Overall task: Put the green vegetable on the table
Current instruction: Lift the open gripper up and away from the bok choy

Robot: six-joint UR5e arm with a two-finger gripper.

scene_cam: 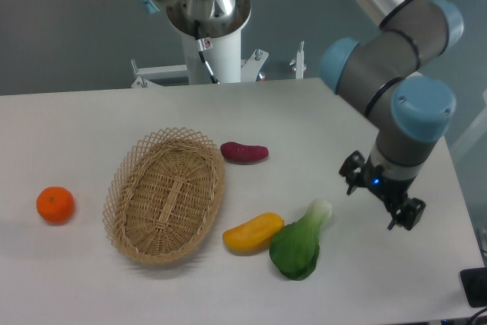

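Note:
The green vegetable (297, 247) lies on the white table (319, 127) near the front, its dark crinkled leaves toward the front and its pale stem end pointing up-right. It touches the yellow pepper-like item (253, 232) on its left. My gripper (380, 195) hangs to the right of the vegetable's stem end, clear of it. Its jaws are spread apart with nothing between them.
An oval wicker basket (122, 188) sits left of centre with nothing in it. A purple-red sweet potato (244, 152) lies just behind its right rim. An orange (55, 205) sits at the far left. The table's right edge is close to my gripper.

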